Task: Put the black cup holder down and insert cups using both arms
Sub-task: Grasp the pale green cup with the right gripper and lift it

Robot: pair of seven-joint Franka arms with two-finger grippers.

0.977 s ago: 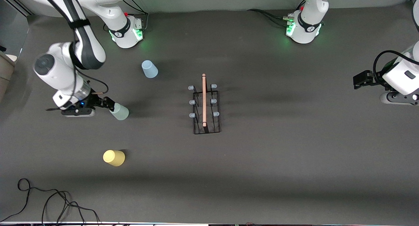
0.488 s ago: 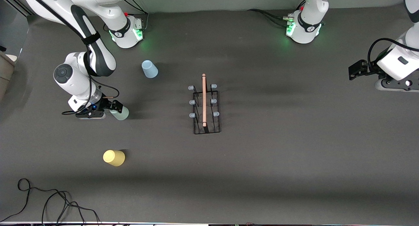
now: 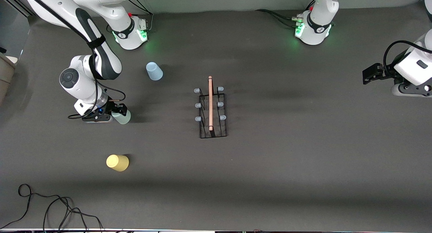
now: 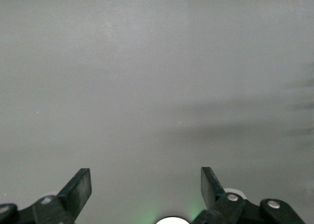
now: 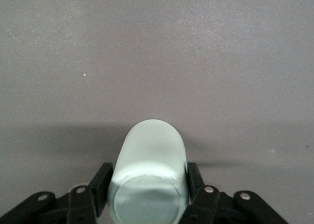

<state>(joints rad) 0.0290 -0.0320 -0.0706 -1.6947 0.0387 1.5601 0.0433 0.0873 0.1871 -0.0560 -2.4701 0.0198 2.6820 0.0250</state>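
The black cup holder stands mid-table with its wooden rod handle on top and no cups on its pegs. My right gripper is shut on the pale green cup at the right arm's end of the table. In the right wrist view its fingers press both sides of that cup, whose closed bottom faces the camera. The light blue cup and the yellow cup stand loose on the table. My left gripper hangs open and empty at the left arm's end.
A loose black cable lies by the table's near edge toward the right arm's end. The two arm bases glow green along the table's back edge.
The right gripper slid in around the pale green cup and shut on it. The left arm drifted a little at its end of the table and stayed open.
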